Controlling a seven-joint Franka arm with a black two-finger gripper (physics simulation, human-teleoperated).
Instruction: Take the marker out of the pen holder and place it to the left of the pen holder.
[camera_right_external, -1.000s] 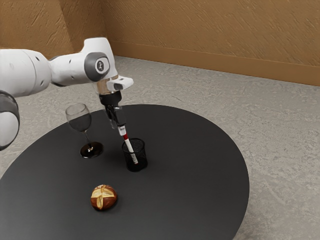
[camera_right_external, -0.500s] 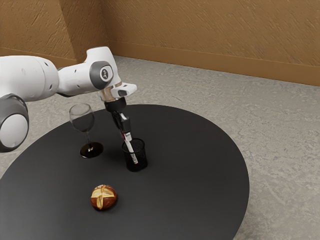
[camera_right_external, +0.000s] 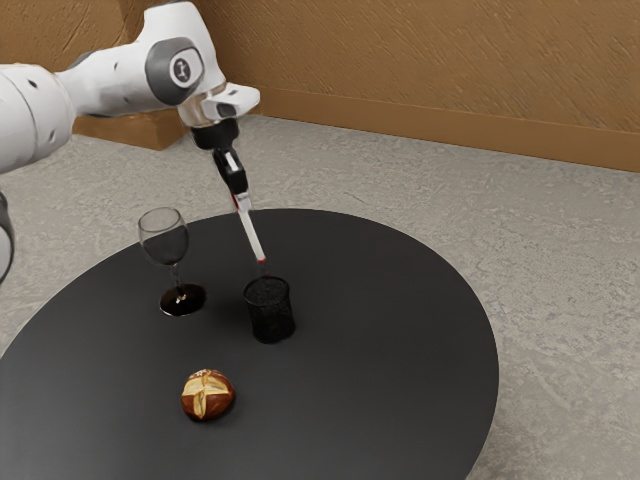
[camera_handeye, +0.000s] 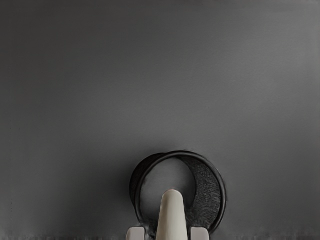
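Note:
Above the pen holder, my gripper (camera_right_external: 241, 196) is shut on the upper part of the white marker (camera_right_external: 252, 233). The marker slants downward, its red lower end just above the rim of the black mesh pen holder (camera_right_external: 272, 316), which stands upright on the table. In the wrist view the pale marker (camera_handeye: 171, 218) lies between the fingertips of my gripper (camera_handeye: 168, 234), over the round opening of the pen holder (camera_handeye: 223, 192).
A wine glass (camera_right_external: 164, 241) stands on the round black table (camera_right_external: 390, 340), on the exterior view's left of the pen holder. A brown scored bread roll (camera_right_external: 208, 395) lies nearer the exterior camera.
My gripper first came down along the marker, took hold of it, and has since risen, lifting it out of the pen holder. Holder, glass and roll stayed where they were.

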